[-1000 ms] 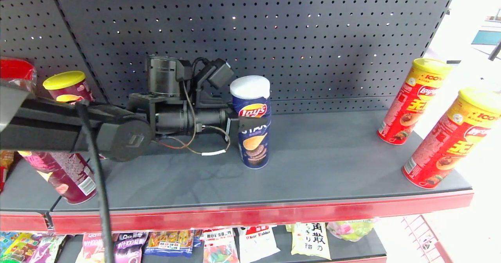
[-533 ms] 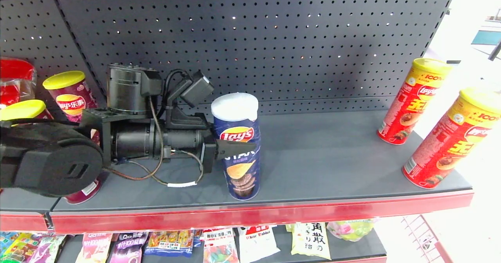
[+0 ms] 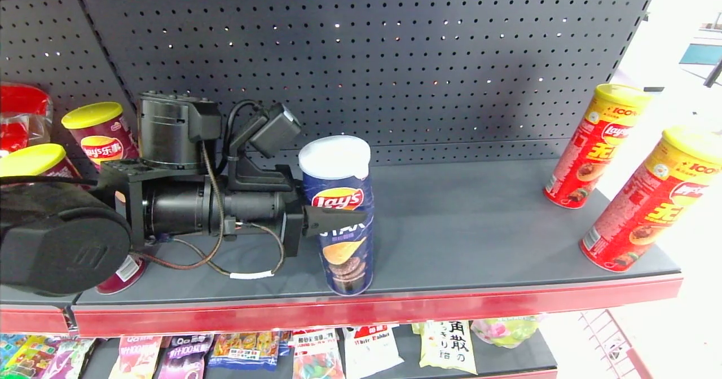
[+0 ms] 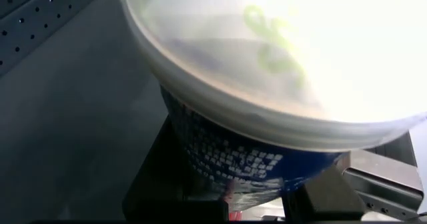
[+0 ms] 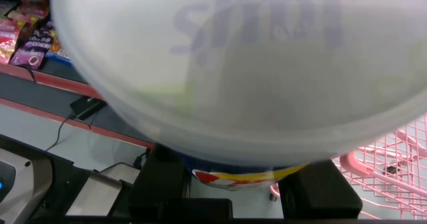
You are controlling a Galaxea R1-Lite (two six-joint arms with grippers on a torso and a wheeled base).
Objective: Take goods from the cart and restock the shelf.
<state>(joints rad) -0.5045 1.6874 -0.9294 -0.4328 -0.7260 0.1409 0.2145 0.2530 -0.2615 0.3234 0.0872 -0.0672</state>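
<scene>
A blue chip can (image 3: 337, 171) with a white lid stands nearly upright at the front edge of the grey shelf (image 3: 479, 227), its base close to the red lip. My left gripper (image 3: 344, 221) comes in from the left and is shut on the can's middle. The left wrist view looks down on that lid (image 4: 280, 57), with the blue can wall between the fingers (image 4: 160, 184). In the right wrist view, my right gripper (image 5: 233, 194) is shut on another chip can with a translucent lid (image 5: 247, 64), held above the floor.
Two red cans with yellow lids (image 3: 595, 145) (image 3: 648, 198) stand at the shelf's right end. Maroon cans with yellow lids (image 3: 104, 131) stand at the left behind my arm. Snack bags (image 3: 366, 351) fill the lower shelf. A pink cart (image 5: 393, 177) lies below the right gripper.
My left gripper has carried the blue can from mid-shelf toward the front edge and a little to the left, slowing over the last half second.
</scene>
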